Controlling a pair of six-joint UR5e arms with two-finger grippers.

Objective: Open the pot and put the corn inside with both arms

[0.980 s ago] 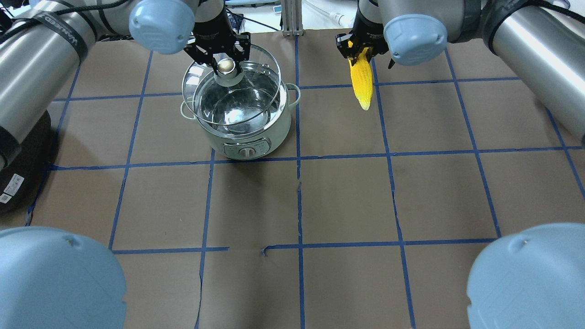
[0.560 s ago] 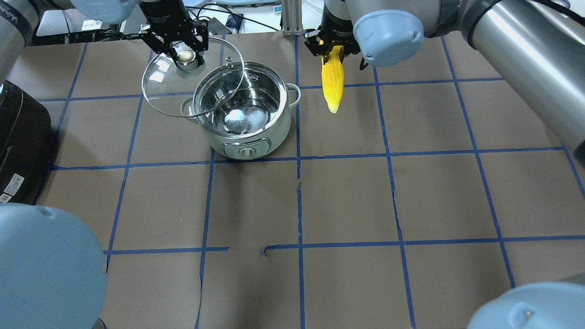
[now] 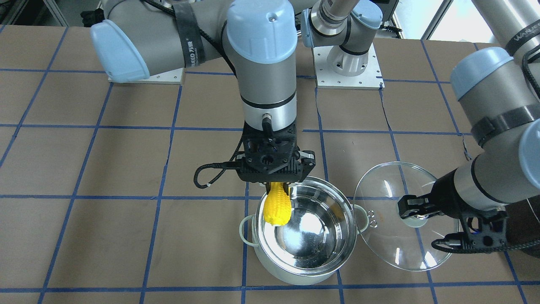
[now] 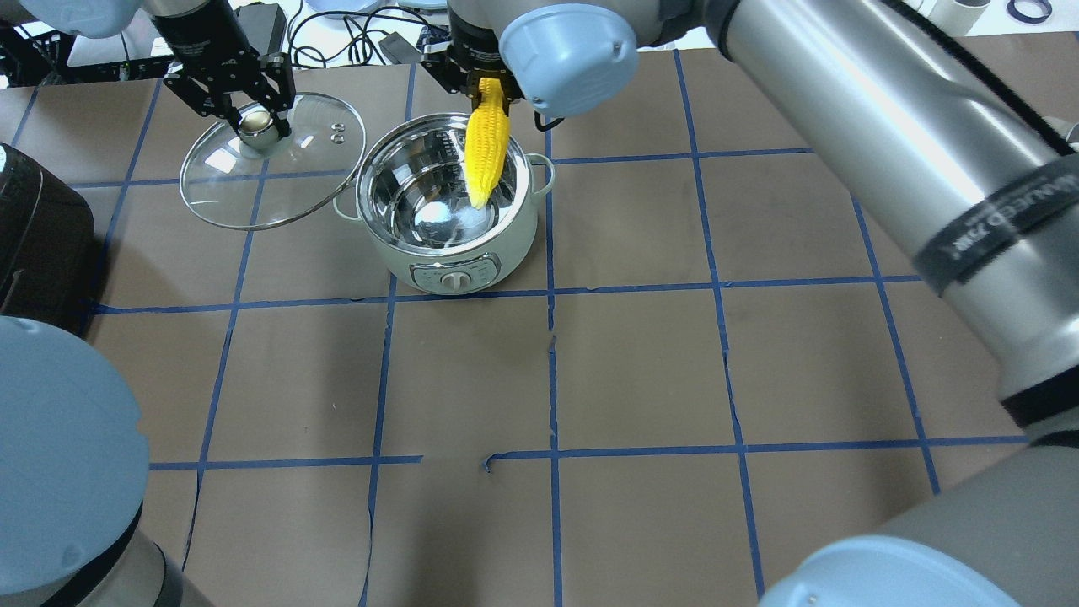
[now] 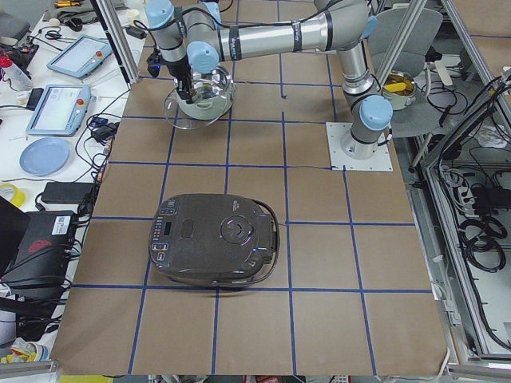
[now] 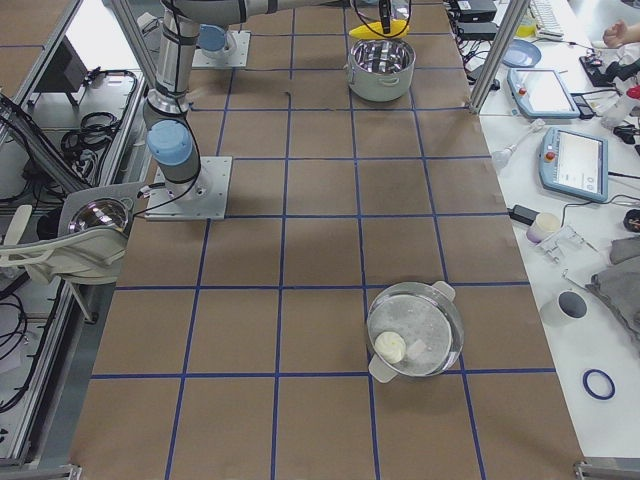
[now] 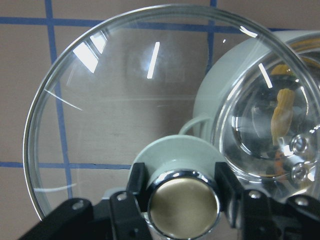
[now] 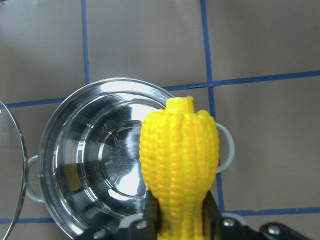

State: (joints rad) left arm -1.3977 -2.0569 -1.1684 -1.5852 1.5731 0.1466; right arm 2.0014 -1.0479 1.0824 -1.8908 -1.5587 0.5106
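The right tool (image 4: pixel 488 85) clamps the corn (image 4: pixel 487 156) above the open pot (image 4: pixel 459 257); the left tool (image 4: pixel 257 124) grips the lid (image 4: pixel 226 196) by its knob; an arm strap (image 3: pixel 524 38) reads "WANEED"

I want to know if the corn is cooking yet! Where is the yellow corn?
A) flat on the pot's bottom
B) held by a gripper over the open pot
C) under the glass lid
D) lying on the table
B: the right gripper is shut on the corn, which hangs tip-down over the open pot, while the left gripper holds the lid off to the side.
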